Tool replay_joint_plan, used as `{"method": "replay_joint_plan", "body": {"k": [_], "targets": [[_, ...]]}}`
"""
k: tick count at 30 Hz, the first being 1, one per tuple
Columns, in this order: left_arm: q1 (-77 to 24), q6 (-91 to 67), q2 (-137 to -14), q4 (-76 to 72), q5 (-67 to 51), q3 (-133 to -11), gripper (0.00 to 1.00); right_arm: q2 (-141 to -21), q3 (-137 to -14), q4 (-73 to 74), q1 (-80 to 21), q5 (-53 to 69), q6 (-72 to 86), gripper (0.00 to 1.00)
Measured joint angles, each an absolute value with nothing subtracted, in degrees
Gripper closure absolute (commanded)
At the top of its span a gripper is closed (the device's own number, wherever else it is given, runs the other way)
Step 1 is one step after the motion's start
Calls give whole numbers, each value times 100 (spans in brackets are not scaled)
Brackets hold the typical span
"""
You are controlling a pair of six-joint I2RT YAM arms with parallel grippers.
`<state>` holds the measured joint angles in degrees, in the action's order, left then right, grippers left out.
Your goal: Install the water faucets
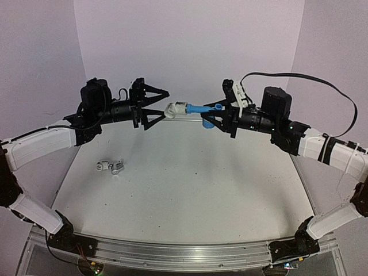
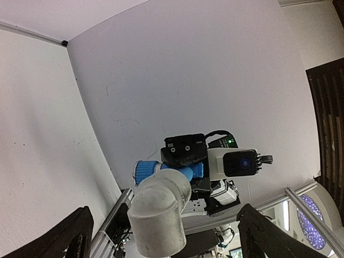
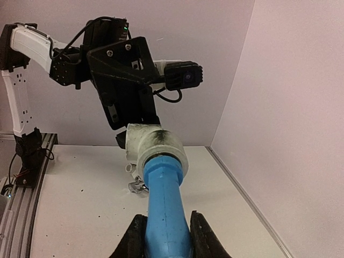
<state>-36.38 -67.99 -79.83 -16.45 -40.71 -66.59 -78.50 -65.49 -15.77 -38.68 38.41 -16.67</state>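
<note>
Right wrist shows blue faucet (image 3: 164,215) (smooth plastic) inside rounded white elbow (image 3: 153,142).

No readable txt, labels, brand marks, nos. or signs in any of the 3 views, incl. on blue faucet (image 3: 164,215).

Bright, even light, soft shadows

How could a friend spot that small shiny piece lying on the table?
Start at the white table, its left half, near the left arm. The silver metal faucet lies there alone. The blue faucet is held in the air by the right end effector.
</note>
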Motion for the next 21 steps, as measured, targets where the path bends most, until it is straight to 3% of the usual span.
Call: {"method": "replay_joint_plan", "body": {"k": [5,7,9,13,16,21], "targets": [[-3907,-6724,-8230,-1634,-4340,-6794,40,-7898,-6552,-1717,-3874,3870,-1588,100],[-4047,-6573,-8399,-1627,-4434,-6917,63,-7992,-6556,-1870,-3883,3938,-1435,100],[-4073,-6346,-8493,-1579,-4480,-7017,79,-8049,-6556,-1935,-3894,3999,-1262,100],[-4021,-5308,-8597,-1496,-4707,-7229,95,-8095,-6646,-2080,-3868,4125,-482,100],[-3953,-3774,-8576,-1509,-4882,-7349,100,-8221,-6914,-2121,-3841,4530,932,100],[-3686,-722,-8320,-1592,-4584,-7419,100,-9063,-7682,-3245,-3789,5426,5767,100]]}}
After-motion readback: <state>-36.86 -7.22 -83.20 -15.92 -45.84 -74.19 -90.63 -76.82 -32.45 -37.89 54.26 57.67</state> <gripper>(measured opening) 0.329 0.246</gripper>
